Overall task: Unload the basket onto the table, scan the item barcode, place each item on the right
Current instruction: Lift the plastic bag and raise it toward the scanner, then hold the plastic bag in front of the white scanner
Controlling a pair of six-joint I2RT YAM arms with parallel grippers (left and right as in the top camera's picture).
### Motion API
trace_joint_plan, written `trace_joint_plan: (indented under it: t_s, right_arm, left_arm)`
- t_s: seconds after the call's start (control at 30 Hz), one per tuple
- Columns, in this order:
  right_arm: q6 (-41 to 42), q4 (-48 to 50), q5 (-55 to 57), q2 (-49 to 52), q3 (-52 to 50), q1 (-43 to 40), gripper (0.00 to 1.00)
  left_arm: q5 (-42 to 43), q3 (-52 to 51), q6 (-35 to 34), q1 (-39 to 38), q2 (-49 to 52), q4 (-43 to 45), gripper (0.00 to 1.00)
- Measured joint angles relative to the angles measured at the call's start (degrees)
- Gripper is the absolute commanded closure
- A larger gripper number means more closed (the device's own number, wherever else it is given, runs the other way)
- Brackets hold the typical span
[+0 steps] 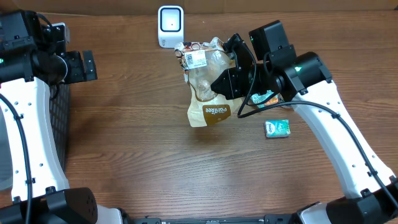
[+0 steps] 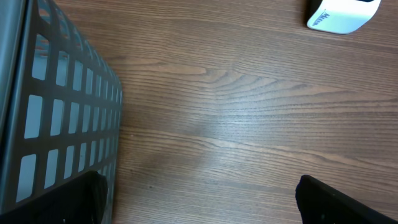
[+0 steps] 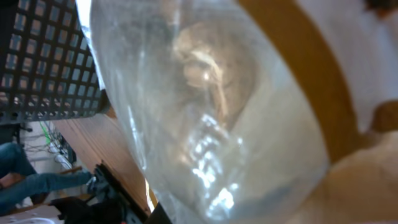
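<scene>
The right jaws are closed on the clear plastic bag (image 1: pixel 208 93), gripping it from its right side. The right wrist view is almost filled by the bag's shiny, crinkled film, and the fingers themselves cannot be made out there. The bag has a brown printed band at its lower end and a white barcode label (image 1: pixel 196 59) near its upper end, facing up. That labelled end is nearest the white scanner (image 1: pixel 170 26), just short of it, at the far edge of the desk (image 1: pixel 137 137). The bag hangs clear of the desk. A small green packet (image 1: pixel 277 128) lies on the wood just beside the right arm (image 1: pixel 323 106), and another packet (image 1: pixel 266 98) shows partly under it. The left jaws stand wide open and empty, well apart from the bag, over bare wood next to the black mesh basket (image 1: pixel 59 118) at the left side of the desk.
</scene>
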Motion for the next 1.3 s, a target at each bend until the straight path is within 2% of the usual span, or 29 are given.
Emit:
trace_joint_plan:
  t_s: [0.1, 0.3, 0.43, 0.6, 0.7, 0.83, 0.97, 1.3]
  right_arm:
    - [1.42, -4.59, 1.97, 1.29, 7.28, -0.33, 0.96]
    - [0.9, -14.69, 11.61, 12.92, 34.67, -0.28, 0.96]
    - [0.0, -13.81, 20.72, 21.2, 41.92, -0.2, 0.96]
    - [-1.09, -4.9, 32.89, 29.55, 41.94, -0.09, 0.96]
    - [-5.64, 2.32, 39.6, 32.52, 41.88, 0.24, 0.96]
    - [-14.86, 13.92, 49.31, 34.99, 42.01, 1.92, 0.96]
    - [-27.41, 24.55, 57.59, 38.99, 42.1, 4.55, 0.96]
    - [-55.25, 49.0, 74.82, 55.52, 41.79, 10.29, 0.96]
  left_arm:
    - [0.02, 0.0, 0.0, 0.0, 0.0, -0.02, 0.0]
    - [0.0, 0.0, 0.0, 0.0, 0.0, 0.0, 0.0]
    - [0.0, 0.0, 0.0, 0.0, 0.0, -0.02, 0.0]
    - [0.0, 0.0, 0.0, 0.0, -0.02, -0.02, 0.01]
    - [0.02, 0.0, 0.0, 0.0, 0.0, -0.02, 0.01]
    - [0.0, 0.0, 0.0, 0.0, 0.0, 0.0, 0.0]
    - [0.0, 0.0, 0.0, 0.0, 0.0, 0.0, 0.01]
    - [0.0, 0.0, 0.0, 0.0, 0.0, 0.0, 0.01]
